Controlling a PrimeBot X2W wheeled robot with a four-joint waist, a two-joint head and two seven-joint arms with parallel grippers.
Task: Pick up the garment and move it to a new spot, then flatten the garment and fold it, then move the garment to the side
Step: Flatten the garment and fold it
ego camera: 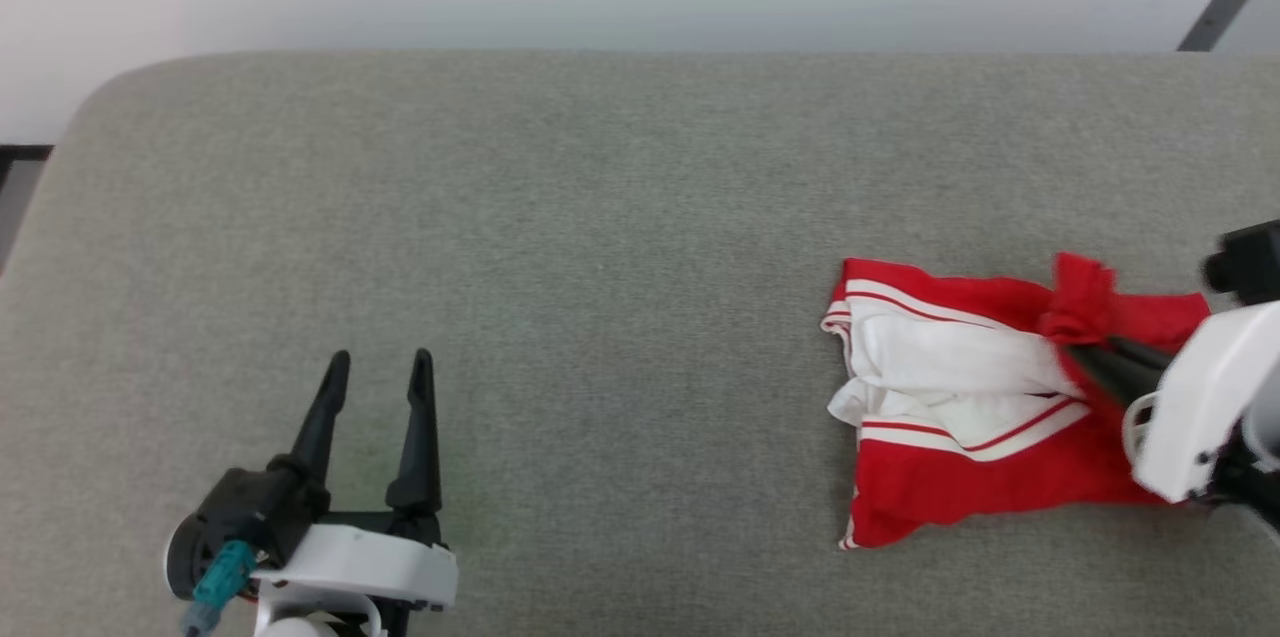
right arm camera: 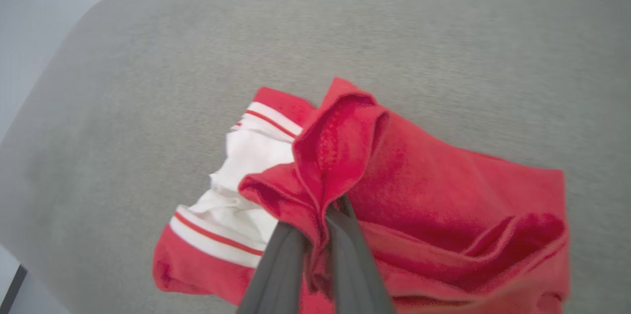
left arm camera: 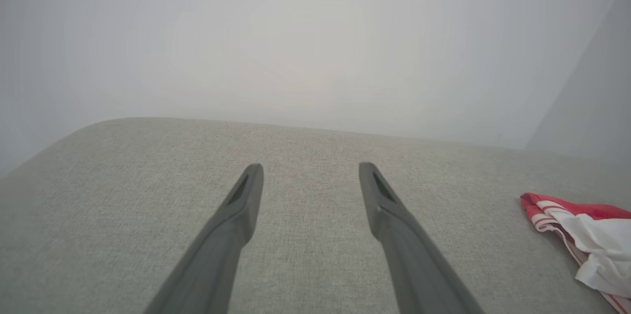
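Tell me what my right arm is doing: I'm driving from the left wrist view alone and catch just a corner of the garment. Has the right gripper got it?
Observer: Yes. The right gripper is shut on a raised red fold of the garment.
Operator: Is it lifted clear?
Observer: No, most of it rests crumpled on the grey cushion.
Operator: Where does it lie relative to my left gripper?
Observer: In the head view it lies well to the right of the open left gripper, with bare cushion between them.
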